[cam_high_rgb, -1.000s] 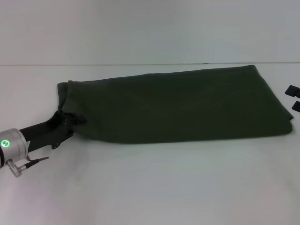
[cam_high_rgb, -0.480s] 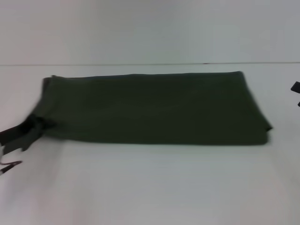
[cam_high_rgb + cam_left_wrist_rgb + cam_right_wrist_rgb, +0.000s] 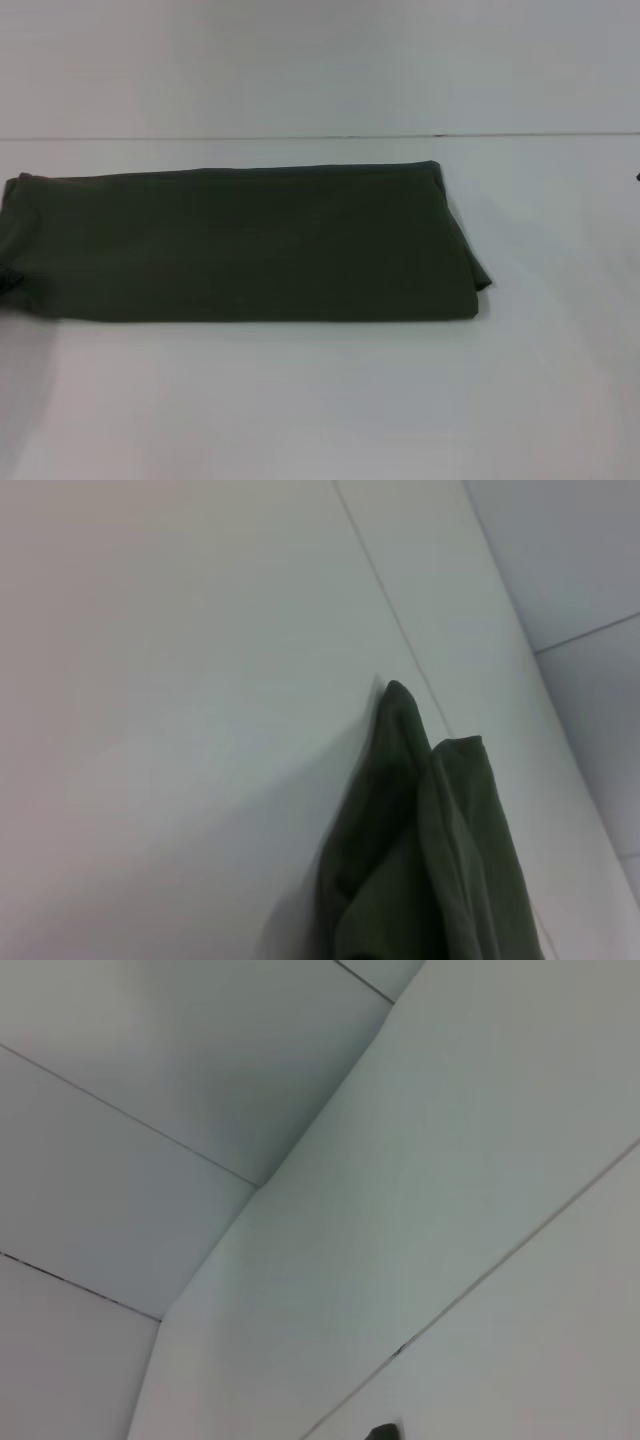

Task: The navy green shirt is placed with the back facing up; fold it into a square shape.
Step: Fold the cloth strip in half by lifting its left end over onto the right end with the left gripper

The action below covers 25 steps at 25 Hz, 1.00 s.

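Navy green shirt (image 3: 240,245), folded into a long dark band, lying flat on the white table (image 3: 330,400) in the head view, left end running to the frame's left edge, right end near the middle-right. Bunched fabric end of the same shirt filling the lower part of the left wrist view. Left gripper's state: nearly closed, gripping the shirt's left end. Right gripper just a tiny black speck at the head view's right edge.

Barely any robot to go on here. Left gripper (image 3: 4,283): only a dark, near-black sliver at the left end of the navy green shirt (image 3: 240,245). Right gripper (image 3: 637,177): a tiny black speck well off the shirt's right end. Too small for shape or markings.
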Tool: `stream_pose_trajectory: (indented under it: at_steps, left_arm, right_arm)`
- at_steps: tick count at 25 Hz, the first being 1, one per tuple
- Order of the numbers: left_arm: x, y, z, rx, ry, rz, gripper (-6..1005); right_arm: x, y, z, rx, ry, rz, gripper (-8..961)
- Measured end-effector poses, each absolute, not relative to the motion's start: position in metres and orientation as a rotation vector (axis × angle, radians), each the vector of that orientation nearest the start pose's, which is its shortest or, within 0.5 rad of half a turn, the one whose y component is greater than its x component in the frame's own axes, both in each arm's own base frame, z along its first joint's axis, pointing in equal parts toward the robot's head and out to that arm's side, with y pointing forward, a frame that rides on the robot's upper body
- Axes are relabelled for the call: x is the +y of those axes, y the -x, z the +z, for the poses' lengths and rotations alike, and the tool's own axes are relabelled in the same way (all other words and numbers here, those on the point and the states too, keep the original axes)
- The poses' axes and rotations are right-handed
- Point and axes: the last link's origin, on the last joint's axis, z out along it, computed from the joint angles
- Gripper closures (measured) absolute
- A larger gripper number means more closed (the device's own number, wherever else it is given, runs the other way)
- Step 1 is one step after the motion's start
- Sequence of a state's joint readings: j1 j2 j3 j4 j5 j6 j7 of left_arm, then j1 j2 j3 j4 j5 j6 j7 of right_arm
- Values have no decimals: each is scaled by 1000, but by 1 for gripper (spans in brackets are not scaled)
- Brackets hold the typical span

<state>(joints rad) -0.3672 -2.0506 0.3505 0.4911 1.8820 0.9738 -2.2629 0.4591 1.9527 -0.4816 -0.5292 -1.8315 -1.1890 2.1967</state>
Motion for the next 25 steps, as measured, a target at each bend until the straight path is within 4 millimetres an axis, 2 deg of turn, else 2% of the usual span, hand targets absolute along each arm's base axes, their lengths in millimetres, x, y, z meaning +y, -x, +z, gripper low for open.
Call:
stream_pose_trajectory:
  at_steps: [3, 6, 11, 14, 19, 22, 25]
  left_arm:
    - [312, 411, 49, -1932, 1189, -1016, 925]
    - [317, 397, 51, -1906, 1269, -1082, 924]
    - [337, 341, 63, -1747, 1538, -1318, 921]
    - [359, 297, 66, -1671, 1739, -1400, 919]
    - [387, 237, 42, -1627, 2012, -1369, 916]
    - [397, 205, 18, -1578, 2154, -1311, 914]
    - [401, 183, -8, -1516, 2257, -1227, 912]
  right_arm:
    - [357, -355, 83, 1745, 1637, 1041, 158]
    - [357, -354, 83, 1744, 1642, 1041, 158]
    - [357, -354, 82, 1744, 1649, 1039, 159]
    - [357, -353, 81, 1743, 1656, 1038, 159]
    - [359, -349, 77, 1744, 1671, 1033, 159]
    - [360, -348, 75, 1747, 1676, 1035, 159]
    - [359, -347, 73, 1752, 1679, 1037, 158]
